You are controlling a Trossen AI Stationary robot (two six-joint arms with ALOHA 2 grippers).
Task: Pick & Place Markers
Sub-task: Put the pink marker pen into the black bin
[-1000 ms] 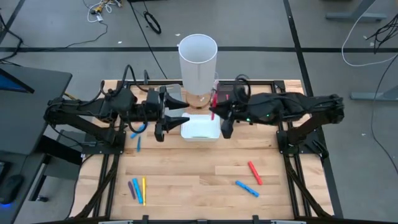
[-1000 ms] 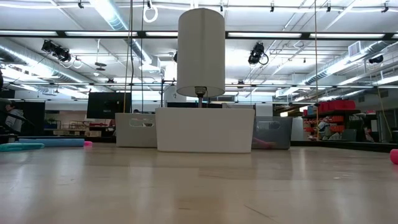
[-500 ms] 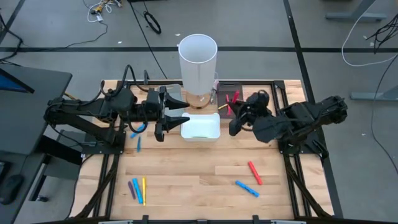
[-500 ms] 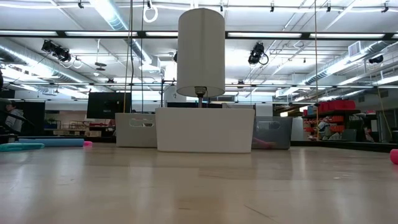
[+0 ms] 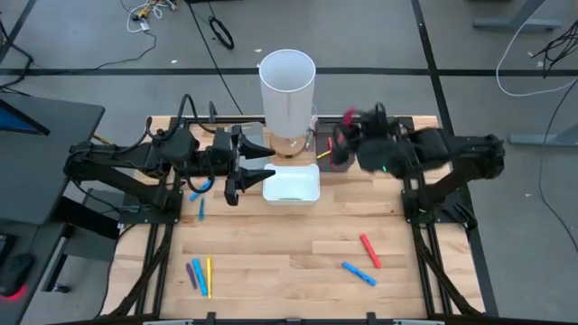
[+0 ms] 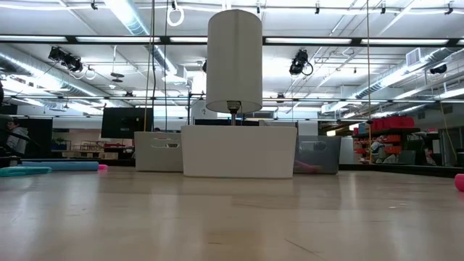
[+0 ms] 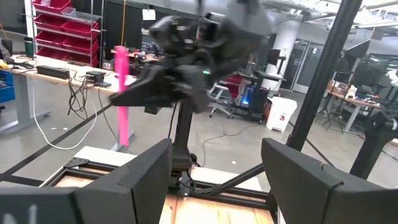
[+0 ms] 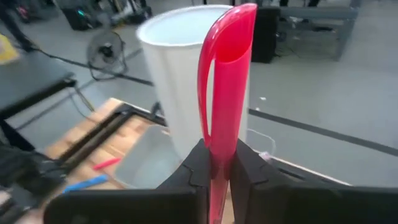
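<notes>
One pink marker (image 8: pixel 225 93) pinched in right gripper (image 8: pixel 214 163).

Overhead and table-level views share, seemingly, the cylinder (image 5: pixel 287 90).

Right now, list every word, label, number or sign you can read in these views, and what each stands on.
None can be read.
The tall white cylinder, white rectangular tray and the pink marker in the right gripper show no print.
Any signs in the room behind are too blurred to read.
</notes>
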